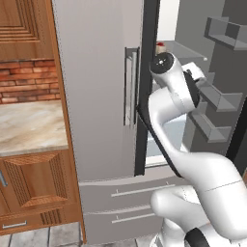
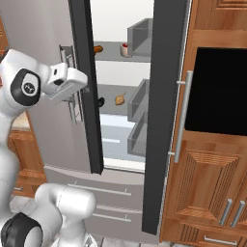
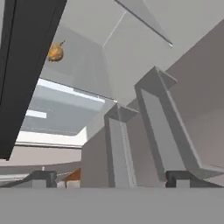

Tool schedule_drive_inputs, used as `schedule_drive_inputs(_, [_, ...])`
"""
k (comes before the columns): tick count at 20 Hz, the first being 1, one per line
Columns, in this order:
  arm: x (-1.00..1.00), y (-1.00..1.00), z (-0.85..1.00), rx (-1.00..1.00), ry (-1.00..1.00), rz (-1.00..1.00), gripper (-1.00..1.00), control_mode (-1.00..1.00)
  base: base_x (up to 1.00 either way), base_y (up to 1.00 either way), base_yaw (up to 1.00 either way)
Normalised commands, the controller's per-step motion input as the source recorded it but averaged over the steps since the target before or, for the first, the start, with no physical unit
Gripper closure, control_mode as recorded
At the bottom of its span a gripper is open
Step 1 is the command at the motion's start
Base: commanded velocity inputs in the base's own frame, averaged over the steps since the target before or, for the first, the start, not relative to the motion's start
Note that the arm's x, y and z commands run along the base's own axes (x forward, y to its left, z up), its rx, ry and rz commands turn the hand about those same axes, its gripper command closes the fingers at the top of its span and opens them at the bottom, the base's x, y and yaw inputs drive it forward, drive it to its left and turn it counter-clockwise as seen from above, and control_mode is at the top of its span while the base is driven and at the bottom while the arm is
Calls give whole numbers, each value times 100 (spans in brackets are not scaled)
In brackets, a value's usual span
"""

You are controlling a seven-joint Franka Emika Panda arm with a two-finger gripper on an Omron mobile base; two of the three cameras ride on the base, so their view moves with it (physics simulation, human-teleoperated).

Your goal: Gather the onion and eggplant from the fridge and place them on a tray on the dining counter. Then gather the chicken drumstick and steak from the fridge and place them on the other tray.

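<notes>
Fridge point(image 2: 53, 72) right door open, left shut. Pincer point(image 3: 109, 177) released, empty, at opening. Onion-like brown item point(image 2: 119, 99) on middle shelf; orange-brown item point(image 2: 98, 48) on upper shelf. Judged: retrieval pending; trays, delivered items unverifiable.

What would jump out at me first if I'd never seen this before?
Probably the big white robot arm reaching toward the tall grey fridge, whose right door stands open. Inside, a small golden-brown onion sits on a middle shelf, with the open gripper pointed toward the door's grey bins.
</notes>
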Motion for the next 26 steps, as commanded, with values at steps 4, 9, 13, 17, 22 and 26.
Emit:
schedule_drive_inputs(4, [12, 89, 0, 20, -20, 6, -100, -100, 0, 0, 0])
schedule_drive_inputs(9, [28, 74, 0, 23, -13, 5, -100, -100, 0, 0, 0])
schedule_drive_inputs(13, [55, 41, 1, 25, -3, 7, -100, -100, 0, 0, 0])
schedule_drive_inputs(17, [52, 21, 3, 19, -1, 11, -100, -100, 0, 0, 0])
schedule_drive_inputs(22, [39, 14, 0, 6, -2, 9, -100, -100, 0, 0, 0])
schedule_drive_inputs(26, [33, 14, 0, 2, -2, 7, -100, -100, 0, 0, 0])
